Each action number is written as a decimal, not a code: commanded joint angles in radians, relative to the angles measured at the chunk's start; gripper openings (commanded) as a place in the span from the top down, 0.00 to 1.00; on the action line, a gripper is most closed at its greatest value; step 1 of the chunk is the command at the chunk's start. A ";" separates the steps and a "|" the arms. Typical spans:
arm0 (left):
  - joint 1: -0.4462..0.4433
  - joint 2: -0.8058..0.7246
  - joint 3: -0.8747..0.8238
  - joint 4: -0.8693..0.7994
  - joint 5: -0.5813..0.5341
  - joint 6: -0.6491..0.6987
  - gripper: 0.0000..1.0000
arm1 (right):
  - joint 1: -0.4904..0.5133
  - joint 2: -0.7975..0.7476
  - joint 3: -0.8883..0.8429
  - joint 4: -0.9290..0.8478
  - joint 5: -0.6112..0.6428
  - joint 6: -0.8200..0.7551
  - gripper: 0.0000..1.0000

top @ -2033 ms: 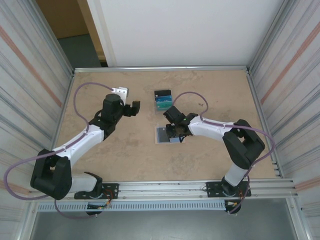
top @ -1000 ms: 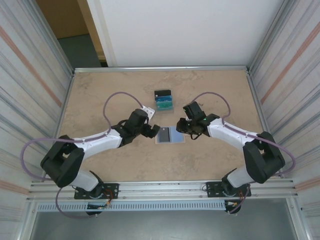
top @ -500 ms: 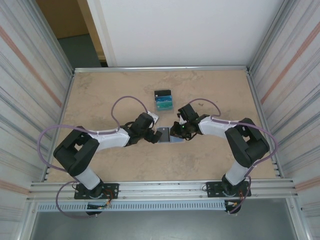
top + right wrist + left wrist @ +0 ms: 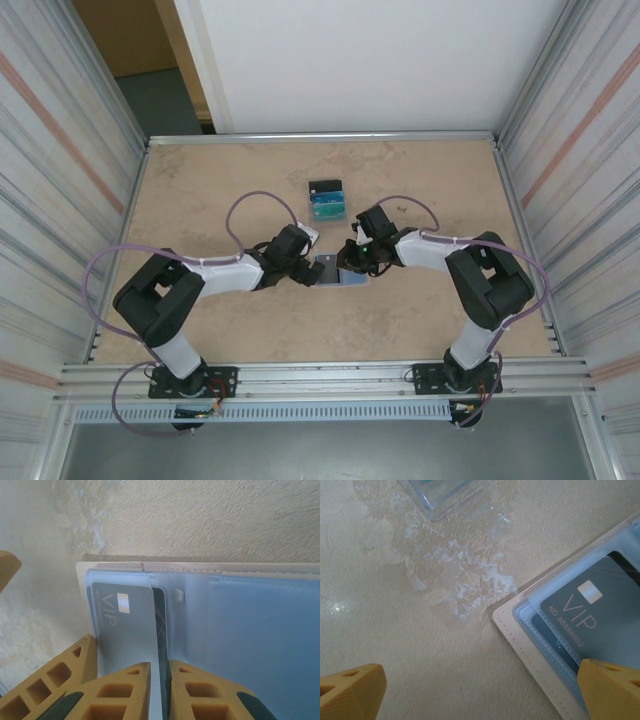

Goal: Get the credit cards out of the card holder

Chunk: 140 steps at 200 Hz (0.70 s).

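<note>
Table (image 4: 200, 190): card holder (image 4: 340, 275) lies open at mid-table, between both arms. Left gripper (image 4: 480, 692) spread wide, one fingertip over the holder's corner (contact unclear). Right gripper (image 4: 160, 667) is over the grey VIP card (image 4: 122, 630). Recommended: pin holder, draw card straight out.

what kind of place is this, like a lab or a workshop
Probably a robot lab test cell: a beige stone-look tabletop boxed in by ribbed metal-look side panels, with two white-and-black robot arms bolted to an aluminium rail at its near edge.
</note>
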State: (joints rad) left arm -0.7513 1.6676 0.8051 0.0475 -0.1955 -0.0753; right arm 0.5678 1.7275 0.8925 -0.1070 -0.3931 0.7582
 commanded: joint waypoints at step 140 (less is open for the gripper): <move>-0.007 0.043 0.054 -0.095 -0.032 0.015 0.01 | -0.043 0.084 -0.058 0.197 -0.155 0.104 0.84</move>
State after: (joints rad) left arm -0.7532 1.6833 0.8410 -0.0032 -0.2085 -0.0753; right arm 0.5274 1.7847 0.8562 0.0509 -0.5026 0.8295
